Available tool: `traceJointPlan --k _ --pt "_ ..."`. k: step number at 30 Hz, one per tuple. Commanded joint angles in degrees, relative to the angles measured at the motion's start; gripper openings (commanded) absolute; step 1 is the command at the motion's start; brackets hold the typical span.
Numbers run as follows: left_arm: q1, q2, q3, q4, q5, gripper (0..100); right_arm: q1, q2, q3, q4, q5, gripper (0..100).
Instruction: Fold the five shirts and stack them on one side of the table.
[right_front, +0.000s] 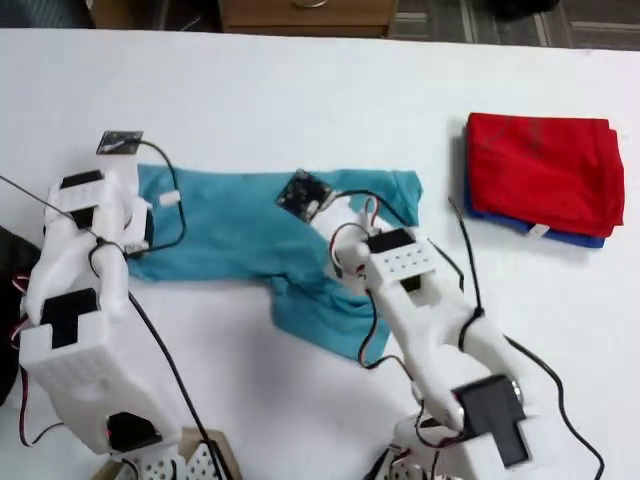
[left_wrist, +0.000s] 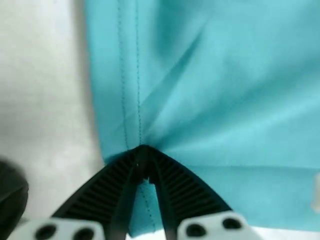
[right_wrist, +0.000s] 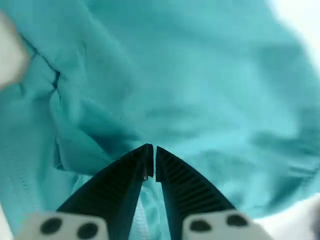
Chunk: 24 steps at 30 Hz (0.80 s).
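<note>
Left gripper is clamped tight on the stitched hem of the crumpled teal cotton shirt, at its left edge, mid-left of the frame. Right gripper is pinched narrow on teal folds near centre. The shirt is spread across the white table. At right, well apart, a folded red shirt sits atop a folded blue shirt. Broad tabletop stretches from the teal shirt to the far edge.
</note>
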Motion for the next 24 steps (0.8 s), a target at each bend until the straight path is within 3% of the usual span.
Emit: traceJointPlan --k 1,10,18,20,24 --pt "0.8 -0.2 0.4 -1.1 0.3 2 -2.8 0.5 -0.4 2.8 0.5 1.9" --pt "0.8 -0.2 0.5 -1.6 0.4 2 -14.2 -4.8 -0.2 15.3 0.5 1.9" --pt "0.8 -0.2 0.5 -1.6 0.4 2 -15.6 -5.4 -1.3 14.5 0.4 1.9" --pt "0.8 -0.2 0.5 -1.6 0.4 2 -15.8 -5.0 -1.7 14.5 -2.7 2.0" --pt "0.8 -0.2 0.5 -1.6 0.4 2 -15.8 -4.9 -1.4 14.4 -9.1 13.4"
